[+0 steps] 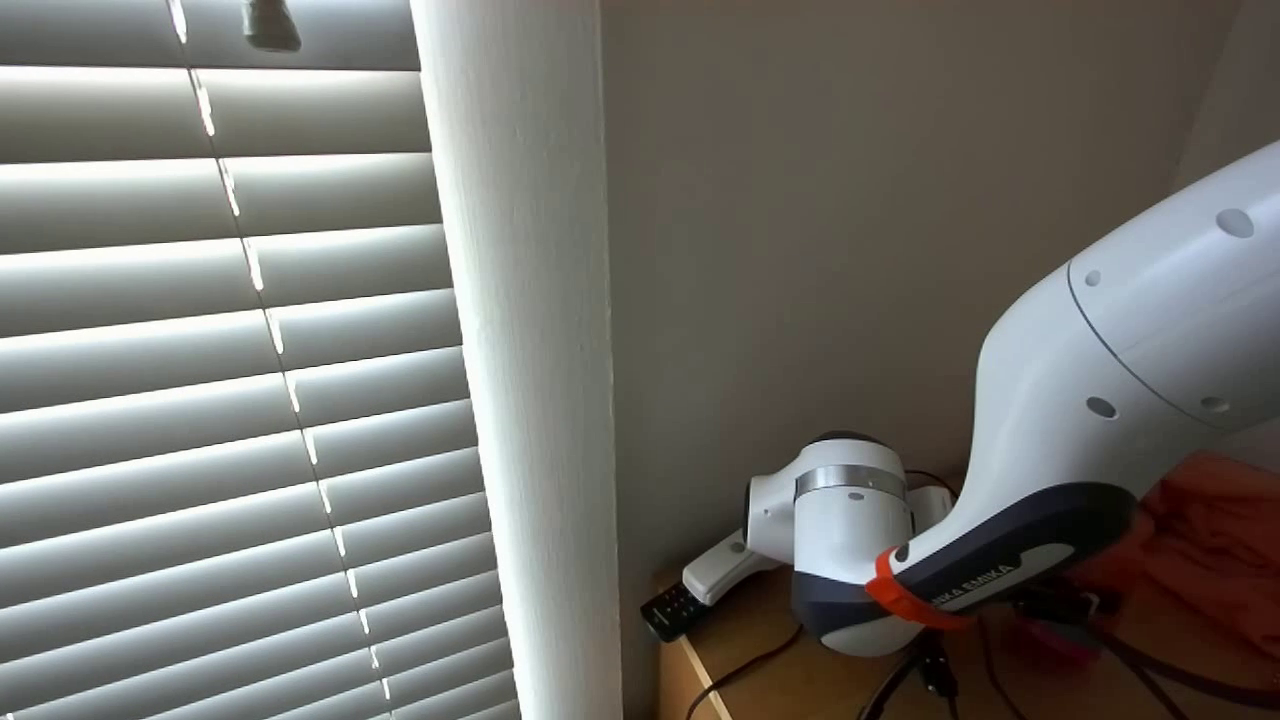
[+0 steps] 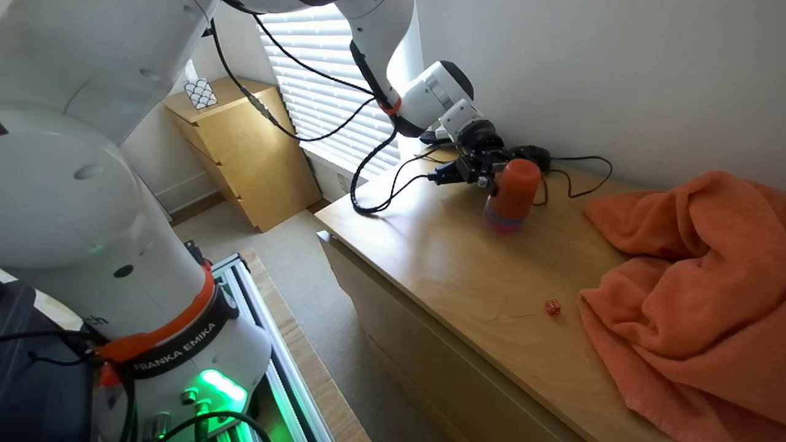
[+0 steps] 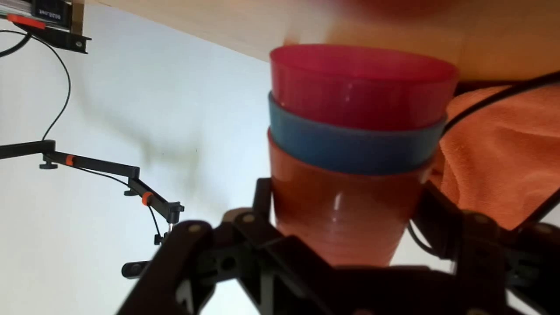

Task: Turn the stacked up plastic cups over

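Note:
The stacked up plastic cups [image 2: 517, 184] are upside down in an exterior view: the orange base is on top, slightly tilted, with blue and pink rims low over the wooden top. Whether the lowest rim touches the wood I cannot tell. In the wrist view the stack [image 3: 345, 205] shows orange, blue and pink layers, its mouth facing the wood. My gripper [image 3: 348, 199] is shut on the orange outer cup, one finger [image 3: 262, 197] on each side. Only a bit of pink rim [image 1: 1060, 640] shows beneath the arm in an exterior view.
A large orange cloth [image 2: 694, 307] covers the right part of the wooden top [image 2: 454, 264]. A small red die [image 2: 552, 307] lies near it. Black cables [image 2: 577, 178] run behind the gripper by the wall. A black remote [image 1: 672, 612] sits at the corner.

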Motion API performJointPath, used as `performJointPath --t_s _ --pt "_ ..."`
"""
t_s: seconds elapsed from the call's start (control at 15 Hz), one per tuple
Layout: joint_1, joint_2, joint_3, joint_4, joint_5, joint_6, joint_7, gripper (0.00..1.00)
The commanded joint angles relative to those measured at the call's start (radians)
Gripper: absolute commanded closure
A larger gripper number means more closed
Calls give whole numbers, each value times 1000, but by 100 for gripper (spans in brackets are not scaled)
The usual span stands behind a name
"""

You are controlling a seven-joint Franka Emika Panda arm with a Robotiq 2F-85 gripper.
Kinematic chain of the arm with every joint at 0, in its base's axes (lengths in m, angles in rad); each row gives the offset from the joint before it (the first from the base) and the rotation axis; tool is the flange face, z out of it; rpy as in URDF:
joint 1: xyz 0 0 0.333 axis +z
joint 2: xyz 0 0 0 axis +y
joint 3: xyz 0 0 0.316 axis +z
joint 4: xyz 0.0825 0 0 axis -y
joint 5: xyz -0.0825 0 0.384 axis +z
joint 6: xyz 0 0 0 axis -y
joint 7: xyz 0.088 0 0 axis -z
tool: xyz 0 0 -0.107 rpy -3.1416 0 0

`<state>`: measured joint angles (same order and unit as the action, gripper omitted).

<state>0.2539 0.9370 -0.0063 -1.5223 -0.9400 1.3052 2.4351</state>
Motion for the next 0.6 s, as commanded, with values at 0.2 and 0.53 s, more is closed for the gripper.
performJointPath --t_s 0.2,0.53 --pt "-3 29 -2 34 26 -24 7 21" --pt "-5 28 -3 35 29 -24 5 0"
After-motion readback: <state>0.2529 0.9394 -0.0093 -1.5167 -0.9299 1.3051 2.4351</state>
